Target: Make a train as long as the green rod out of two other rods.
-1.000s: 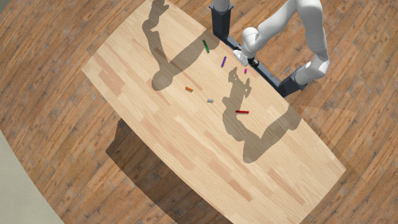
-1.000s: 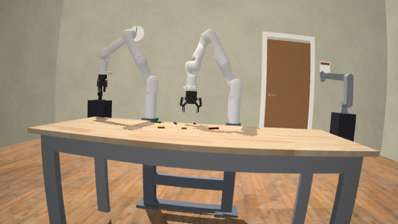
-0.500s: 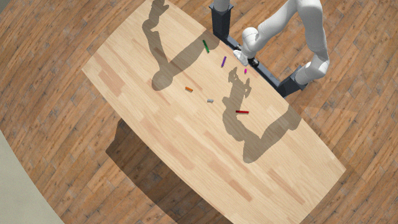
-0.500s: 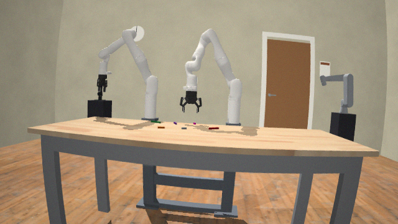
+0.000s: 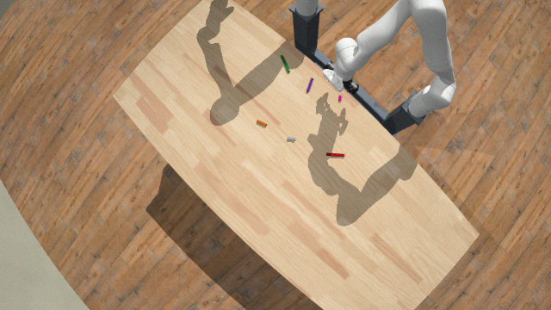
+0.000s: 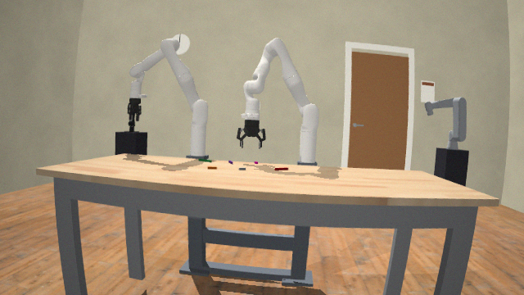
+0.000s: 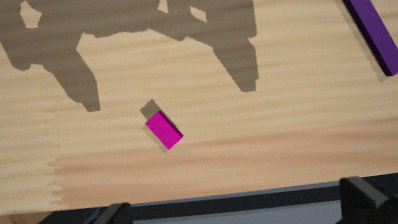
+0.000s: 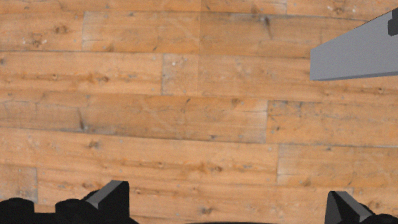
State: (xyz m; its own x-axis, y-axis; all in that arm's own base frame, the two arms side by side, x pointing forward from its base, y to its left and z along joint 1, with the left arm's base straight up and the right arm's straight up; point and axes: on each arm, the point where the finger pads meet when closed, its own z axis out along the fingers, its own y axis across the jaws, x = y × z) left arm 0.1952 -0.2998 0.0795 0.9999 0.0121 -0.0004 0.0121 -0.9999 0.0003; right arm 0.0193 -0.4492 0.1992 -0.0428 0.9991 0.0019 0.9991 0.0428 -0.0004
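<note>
Left gripper (image 5: 341, 77) (image 6: 251, 146) (image 7: 237, 200) wide, nothing held, above magenta (image 5: 340, 98) (image 6: 256, 162) (image 7: 164, 130). Right gripper (image 6: 132, 126) (image 8: 228, 195) wide, off table (image 5: 275, 194) (image 6: 262, 180). Risk: short magenta twists if jaws close skewed; purple (image 5: 310, 85) (image 6: 230, 162) (image 7: 375, 40) gets bumped while butting ends. Magenta near back edge; more room toward table middle.

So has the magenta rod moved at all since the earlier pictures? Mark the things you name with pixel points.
No, the magenta rod (image 5: 340, 98) (image 6: 256, 162) (image 7: 164, 130) lies where it did, just in from the same stretch of table edge (image 5: 374, 115).
</note>
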